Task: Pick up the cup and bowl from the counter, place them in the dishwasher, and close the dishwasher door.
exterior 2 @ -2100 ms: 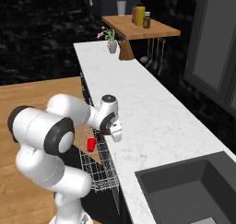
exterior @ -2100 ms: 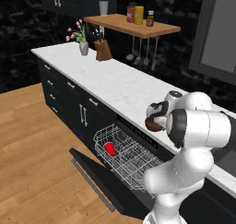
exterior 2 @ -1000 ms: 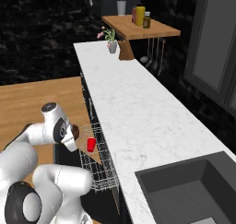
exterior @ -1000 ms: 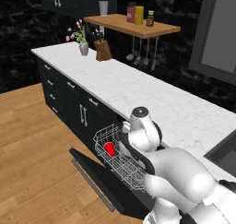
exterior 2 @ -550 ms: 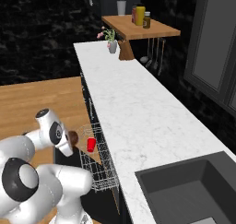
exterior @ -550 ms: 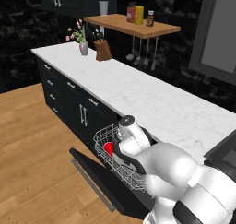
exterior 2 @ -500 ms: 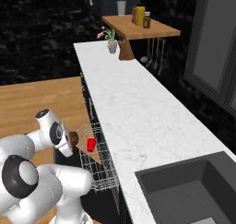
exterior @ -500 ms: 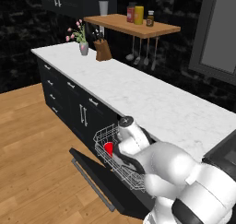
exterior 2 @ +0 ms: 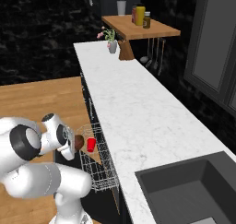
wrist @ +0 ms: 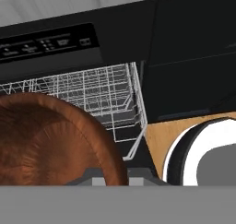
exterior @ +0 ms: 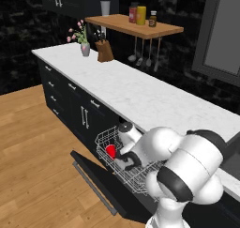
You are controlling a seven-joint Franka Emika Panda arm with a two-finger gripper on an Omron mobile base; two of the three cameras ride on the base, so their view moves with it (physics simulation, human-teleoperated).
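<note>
My gripper (exterior: 125, 162) hangs low over the dishwasher's white wire rack (exterior: 123, 168), shut on the rim of the dark brown bowl (exterior 2: 79, 142). In the hand view the bowl (wrist: 46, 140) looms large at the lower left, its rim between the fingertips, with the rack (wrist: 106, 91) and the dark control strip (wrist: 46, 43) beyond it. The red cup (exterior: 110, 150) stands in the rack just beside the bowl; in the right base view the cup (exterior 2: 91, 144) is to the bowl's right. The dishwasher door (exterior: 105, 182) lies dropped open, its bar handle (exterior: 91, 184) at the outer edge. The counter (exterior: 140, 91) runs above.
A knife block (exterior: 105, 51) and a flower vase (exterior: 85, 48) stand at the counter's far end under a wooden shelf (exterior: 136, 27) with jars. A dark sink (exterior 2: 193, 191) is sunk into the near end. Wooden floor (exterior: 33, 142) spreads in front of the black cabinets.
The arm has swung the bowl down from counter height and forward over the rack beside the cup. In the last half second it has clearly moved.
</note>
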